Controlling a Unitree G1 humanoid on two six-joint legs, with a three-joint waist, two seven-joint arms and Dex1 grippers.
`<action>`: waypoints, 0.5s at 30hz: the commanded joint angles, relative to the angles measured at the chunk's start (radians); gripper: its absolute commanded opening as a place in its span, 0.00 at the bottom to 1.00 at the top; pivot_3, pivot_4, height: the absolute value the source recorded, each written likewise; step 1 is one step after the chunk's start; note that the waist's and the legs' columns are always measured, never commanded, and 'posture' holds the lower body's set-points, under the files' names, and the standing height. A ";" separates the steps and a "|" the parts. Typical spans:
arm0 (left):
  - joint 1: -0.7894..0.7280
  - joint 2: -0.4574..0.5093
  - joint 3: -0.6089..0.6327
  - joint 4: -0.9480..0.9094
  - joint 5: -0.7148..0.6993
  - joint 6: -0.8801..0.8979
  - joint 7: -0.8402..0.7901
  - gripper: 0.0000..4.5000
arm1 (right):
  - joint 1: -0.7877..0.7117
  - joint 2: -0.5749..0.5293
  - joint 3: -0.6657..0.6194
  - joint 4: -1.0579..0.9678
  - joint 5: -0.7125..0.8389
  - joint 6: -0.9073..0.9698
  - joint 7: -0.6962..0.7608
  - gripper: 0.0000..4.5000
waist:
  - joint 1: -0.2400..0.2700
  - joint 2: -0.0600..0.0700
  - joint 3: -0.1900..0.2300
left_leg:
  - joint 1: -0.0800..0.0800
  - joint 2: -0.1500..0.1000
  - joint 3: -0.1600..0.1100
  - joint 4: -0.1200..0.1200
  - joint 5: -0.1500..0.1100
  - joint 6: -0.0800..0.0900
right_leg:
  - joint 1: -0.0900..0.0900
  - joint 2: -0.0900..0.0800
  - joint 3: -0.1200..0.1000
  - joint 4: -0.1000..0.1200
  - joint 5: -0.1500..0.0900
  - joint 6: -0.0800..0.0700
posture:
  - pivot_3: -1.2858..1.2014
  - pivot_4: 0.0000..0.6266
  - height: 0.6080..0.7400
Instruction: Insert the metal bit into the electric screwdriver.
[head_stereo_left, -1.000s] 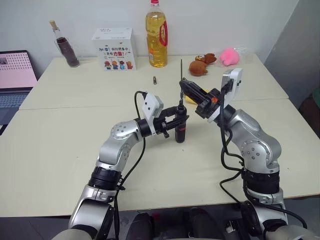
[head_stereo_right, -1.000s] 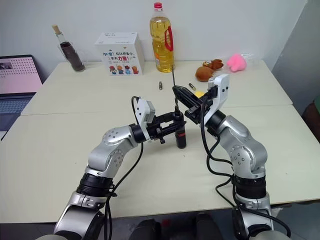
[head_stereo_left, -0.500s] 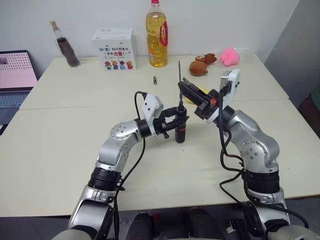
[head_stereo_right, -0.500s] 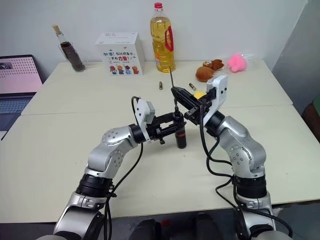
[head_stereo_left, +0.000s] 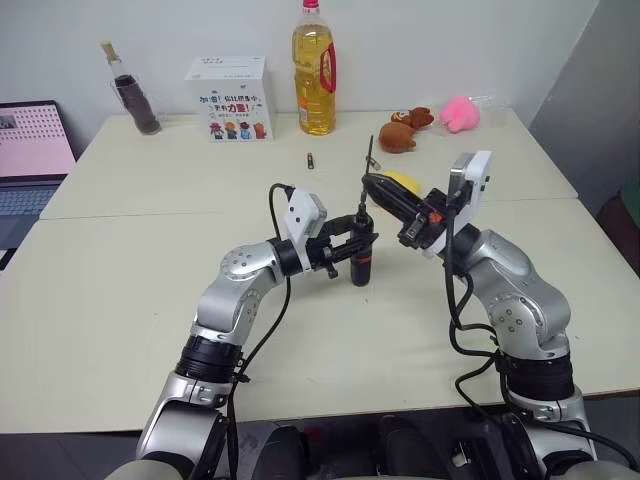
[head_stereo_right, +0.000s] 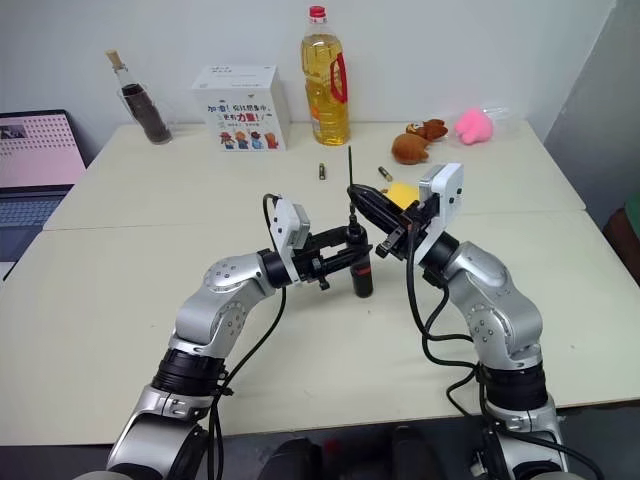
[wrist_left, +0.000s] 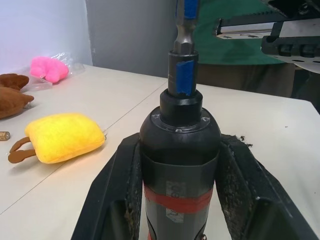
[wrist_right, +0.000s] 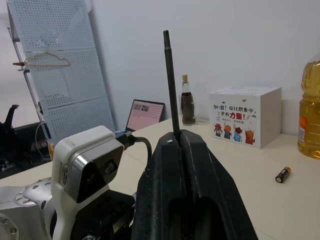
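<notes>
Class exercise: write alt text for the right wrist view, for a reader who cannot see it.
The right gripper is shut on the metal bit, a thin dark rod standing up from between its black fingers. Behind it on the pale table are a laptop, a corked bottle, a printed white box and a small battery.

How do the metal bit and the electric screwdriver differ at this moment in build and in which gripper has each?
The metal bit is a thin bare dark rod; the electric screwdriver is a thick black barrel with a red band. The right gripper is shut on the bit; the left gripper is shut on the screwdriver, whose base is clear of the table. Both stand roughly upright.
</notes>
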 joint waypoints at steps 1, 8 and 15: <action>-0.012 0.001 0.010 -0.015 0.005 -0.011 0.003 0.37 | 0.026 -0.020 0.038 0.017 -0.021 0.022 0.022 0.00 | 0.000 0.000 0.000 | 0.000 0.000 0.000 0.000 0.000 0.000 | 0.000 0.000 0.000 0.000 0.000 0.000 | 0.52 0.24 1.00; -0.022 0.023 -0.007 -0.005 0.020 -0.028 -0.044 0.37 | -0.017 -0.078 0.051 0.074 -0.014 0.037 0.111 0.00 | 0.000 0.000 0.000 | 0.000 0.000 0.000 0.000 0.000 0.000 | 0.000 0.000 0.000 0.000 0.000 0.000 | 0.52 0.24 1.00; -0.023 0.032 -0.019 0.015 0.039 -0.061 -0.084 0.37 | -0.081 -0.154 0.048 0.156 -0.014 0.032 0.227 0.00 | 0.000 0.000 0.000 | 0.001 0.000 0.001 0.000 0.000 0.000 | 0.001 0.000 0.000 0.000 0.000 0.000 | 0.52 0.24 1.00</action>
